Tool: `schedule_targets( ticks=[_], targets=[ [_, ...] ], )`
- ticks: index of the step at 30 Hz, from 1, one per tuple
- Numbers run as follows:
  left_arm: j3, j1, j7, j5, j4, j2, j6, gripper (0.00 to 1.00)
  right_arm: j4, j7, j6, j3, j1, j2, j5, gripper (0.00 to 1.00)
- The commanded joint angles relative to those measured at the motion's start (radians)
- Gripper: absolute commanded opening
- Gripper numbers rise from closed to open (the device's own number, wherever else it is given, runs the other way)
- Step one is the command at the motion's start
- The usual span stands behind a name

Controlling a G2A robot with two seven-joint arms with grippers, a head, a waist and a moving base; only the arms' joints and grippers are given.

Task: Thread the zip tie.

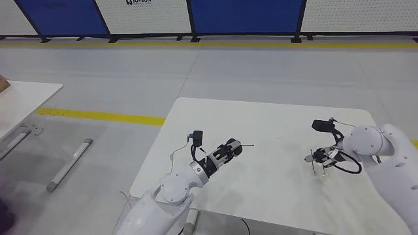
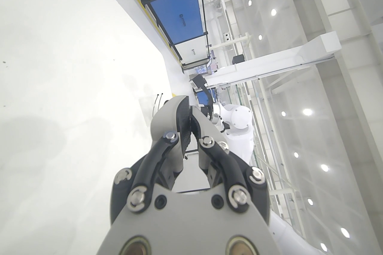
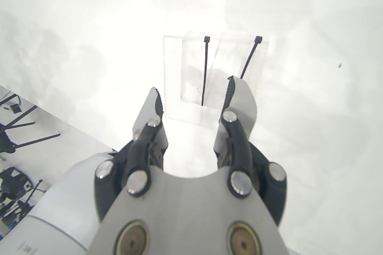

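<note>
Lower centre in the top view, the left hand (image 1: 234, 148) is clenched on a thin black zip tie (image 1: 247, 145) that points right, just inside the near-left edge of the table (image 1: 274, 117). Bare table separates it from the right hand (image 1: 316, 158), released beside a clear stand (image 3: 172, 73) holding two upright ties (image 3: 206, 68).

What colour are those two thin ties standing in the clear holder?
Black; the right wrist view shows the zip ties best.

zip tie (image 3: 250, 59) tail, hidden behind right gripper (image 3: 194, 87)
</note>
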Motion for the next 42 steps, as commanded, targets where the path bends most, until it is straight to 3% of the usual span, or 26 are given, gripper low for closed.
schedule_targets(
  ticks=[1, 13, 15, 42],
  targets=[
    [0.000, 0.000, 0.000, 0.000, 0.000, 0.000, 0.000, 0.00, 0.012, -0.005, 0.003, -0.006, 0.006, -0.004, 0.003, 0.41],
    [0.000, 0.000, 0.000, 0.000, 0.000, 0.000, 0.000, 0.00, 0.063, -0.018, 0.017, -0.040, 0.030, -0.022, -0.010, 0.32],
    [0.000, 0.000, 0.000, 0.000, 0.000, 0.000, 0.000, 0.00, 0.070, -0.020, 0.016, -0.046, 0.033, -0.026, -0.009, 0.27],
    [0.000, 0.000, 0.000, 0.000, 0.000, 0.000, 0.000, 0.00, 0.180, -0.015, 0.035, -0.127, 0.086, -0.079, -0.037, 0.24]
  ],
)
